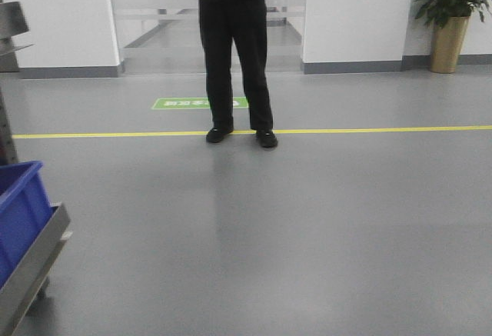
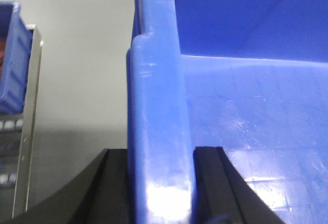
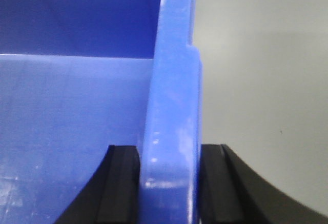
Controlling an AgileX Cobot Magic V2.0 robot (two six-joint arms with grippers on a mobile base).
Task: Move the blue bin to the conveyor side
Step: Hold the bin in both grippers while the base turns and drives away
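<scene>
Astride walls of the blue bin [image 2: 256,121], left gripper [image 2: 161,183], right gripper [image 3: 169,183].

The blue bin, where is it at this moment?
The blue bin is held between both arms: the left gripper clamps its left wall, the right gripper its right wall, each seen in its wrist view.
</scene>
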